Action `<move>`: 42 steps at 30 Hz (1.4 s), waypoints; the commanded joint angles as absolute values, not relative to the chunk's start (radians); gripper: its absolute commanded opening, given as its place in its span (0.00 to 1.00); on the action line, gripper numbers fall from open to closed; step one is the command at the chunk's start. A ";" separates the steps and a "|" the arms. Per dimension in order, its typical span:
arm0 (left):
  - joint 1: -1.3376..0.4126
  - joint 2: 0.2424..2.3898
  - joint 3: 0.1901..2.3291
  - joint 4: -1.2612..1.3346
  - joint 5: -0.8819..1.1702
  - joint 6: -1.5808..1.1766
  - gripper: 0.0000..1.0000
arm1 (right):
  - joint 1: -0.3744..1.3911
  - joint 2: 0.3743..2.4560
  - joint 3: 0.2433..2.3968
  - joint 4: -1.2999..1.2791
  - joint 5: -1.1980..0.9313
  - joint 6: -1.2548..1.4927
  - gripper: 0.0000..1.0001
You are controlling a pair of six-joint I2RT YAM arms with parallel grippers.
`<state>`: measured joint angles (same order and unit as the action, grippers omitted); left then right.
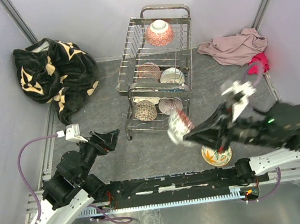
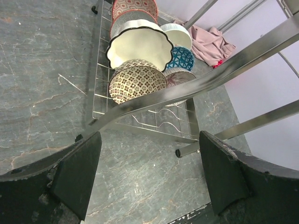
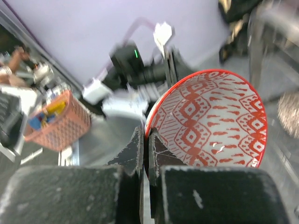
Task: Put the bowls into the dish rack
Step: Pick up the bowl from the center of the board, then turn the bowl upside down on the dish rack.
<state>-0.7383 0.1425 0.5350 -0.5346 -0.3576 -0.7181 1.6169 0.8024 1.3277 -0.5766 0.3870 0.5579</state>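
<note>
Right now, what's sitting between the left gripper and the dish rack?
Nothing. The top view shows only a bare stretch of grey table between the left gripper and the dish rack.

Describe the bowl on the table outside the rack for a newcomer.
From the tall chrome wire dish rack, come toward the right arm's base. A pale bowl with orange-green markings sits there, the only one neither racked nor gripped.

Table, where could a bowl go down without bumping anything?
Bare table lies between the dish rack and the black blanket, and between the rack and the pink cloth. In front of the rack it is crowded: the right gripper holds a red-patterned bowl there, near a pale bowl. The rack's near end has empty wire slots, with bowls farther back.
</note>
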 commanded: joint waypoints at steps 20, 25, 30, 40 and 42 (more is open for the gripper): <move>-0.741 0.181 0.518 -0.445 -0.344 -0.727 0.91 | 1.564 1.374 2.312 -0.230 0.856 -0.383 0.00; -0.741 0.180 0.520 -0.444 -0.343 -0.726 0.91 | 1.290 1.425 2.308 -0.323 0.704 -0.167 0.00; -0.741 0.169 0.531 -0.459 -0.349 -0.726 0.91 | 1.037 1.520 2.334 -0.412 0.502 0.061 0.00; -0.740 0.156 0.539 -0.470 -0.352 -0.724 0.91 | 0.572 1.637 2.212 -0.274 -0.104 0.630 0.00; -0.740 0.153 0.543 -0.477 -0.352 -0.723 0.91 | 0.527 1.667 2.178 -0.184 -0.196 0.730 0.00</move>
<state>-0.7383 0.1673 0.5167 -0.4980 -0.3569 -0.7181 0.5995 1.6539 2.2059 -0.4309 0.0937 0.4469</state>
